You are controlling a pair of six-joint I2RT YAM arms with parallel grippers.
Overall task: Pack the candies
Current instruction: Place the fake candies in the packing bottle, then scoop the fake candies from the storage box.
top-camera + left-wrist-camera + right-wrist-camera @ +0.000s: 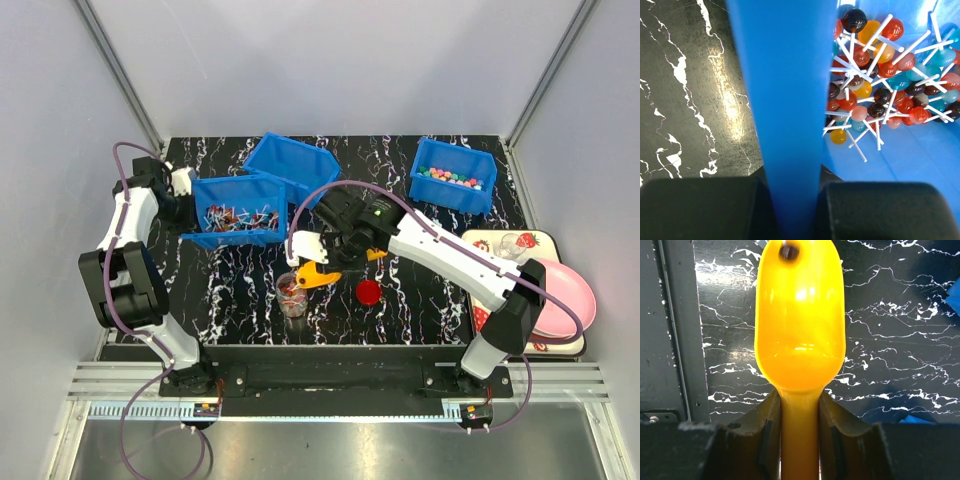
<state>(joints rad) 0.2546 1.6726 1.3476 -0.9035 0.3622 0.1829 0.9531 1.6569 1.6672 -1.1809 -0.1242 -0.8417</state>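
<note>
A small clear cup [291, 296] near the table's front holds some candies [290, 287]. My right gripper [338, 256] [800, 405] is shut on the handle of a yellow scoop [314, 274] [799, 325], whose bowl sits just right of the cup. The bowl looks empty but for a dark spot near its tip. More candies [236, 214] [880, 95], round and on white sticks, fill a blue bin [240, 235]. My left gripper [186, 211] [790, 190] is shut on that bin's left wall [785, 100]. Small pastel candies [450, 178] lie in another blue bin [455, 195] at the back right.
A flat red lid [368, 291] lies right of the cup. A third blue bin [295, 160] sits tilted behind the held one. A strawberry-patterned tray [510, 243] with a pink plate [568, 295] stands at the right edge.
</note>
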